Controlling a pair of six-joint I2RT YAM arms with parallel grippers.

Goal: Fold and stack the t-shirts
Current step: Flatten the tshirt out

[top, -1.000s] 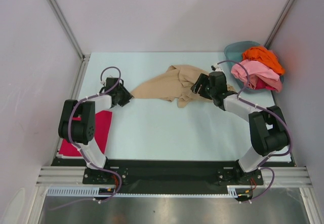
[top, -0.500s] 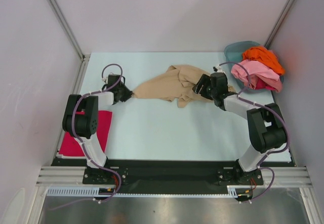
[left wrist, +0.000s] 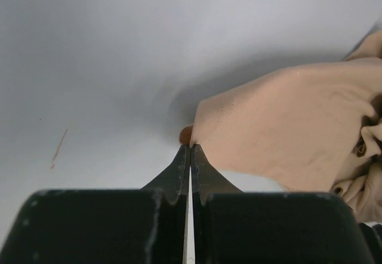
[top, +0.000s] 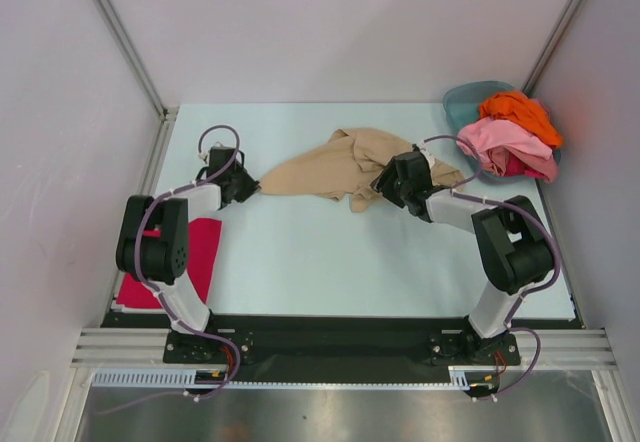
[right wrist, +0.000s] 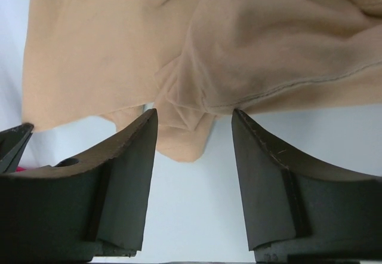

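Observation:
A crumpled tan t-shirt (top: 340, 167) lies on the pale table at the back middle. My left gripper (top: 247, 188) is shut on its left tip; in the left wrist view the closed tips (left wrist: 190, 147) pinch the cloth's corner (left wrist: 286, 120). My right gripper (top: 384, 182) is open at the shirt's lower right edge; in the right wrist view the tan cloth (right wrist: 197, 55) hangs just ahead of the spread fingers (right wrist: 128, 156), a fold of it between them. A magenta-red shirt (top: 190, 257) lies folded at the left front. Pink (top: 500, 142) and orange (top: 520, 112) shirts are piled in the basin.
The teal plastic basin (top: 462, 99) stands at the back right corner, heaped with shirts. Grey walls and metal rails bound the table at left, right and back. The black mounting rail (top: 330, 337) runs along the near edge.
My right gripper has moved left and nearer along the tan shirt's edge, from the shirt's right side to its lower right. My left gripper has closed on the shirt's left tip.

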